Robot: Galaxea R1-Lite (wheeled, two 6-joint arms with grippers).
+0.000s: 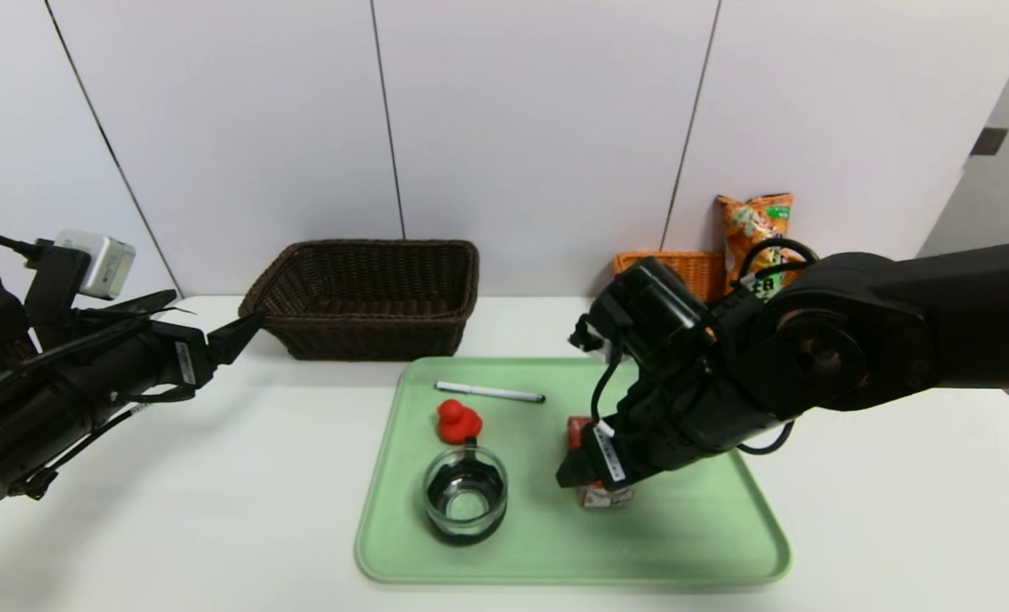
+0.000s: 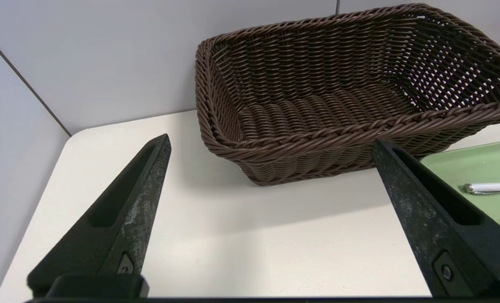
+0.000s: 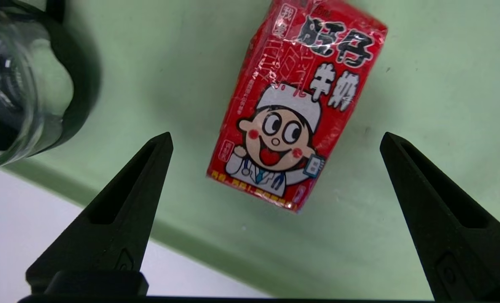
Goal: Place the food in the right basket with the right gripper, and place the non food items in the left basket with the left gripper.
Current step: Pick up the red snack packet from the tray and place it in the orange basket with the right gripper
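Sorting task, early stage. The orange snack bag [image 1: 756, 229] already stands in the orange-tan right basket [image 1: 683, 265], at about two o'clock from the green tray [image 1: 708, 527]; this is the only item seen in a basket. The dark brown left basket [image 1: 368, 297], at about eleven o'clock from the tray, shows nothing inside in the left wrist view.

Four items remain on the tray. The white pen [image 1: 489, 392] lies toward twelve o'clock, the red rubber duck [image 1: 457, 421] just nearer than it, and the clear glass cup [image 1: 465, 495] at about seven o'clock of the tray's middle. The red drink carton [image 3: 296, 109] lies flat at about three o'clock from the cup.

The right hand [image 3: 275, 143] hangs over the carton, pointing steeply down, its fingers spread wide to either side of the carton and gripping nothing. The likely step in hand is the pickup of this second food item; the three non-food items are all still to be moved.

The left hand [image 2: 271, 147] waits at the worktop's [image 1: 215, 476] left side, level, wide open and empty, facing the dark basket.

Writing: the carton bears large black and white Chinese characters and a cartoon boy in a white cap; the small print cannot be read. The bag's label is too small to read.
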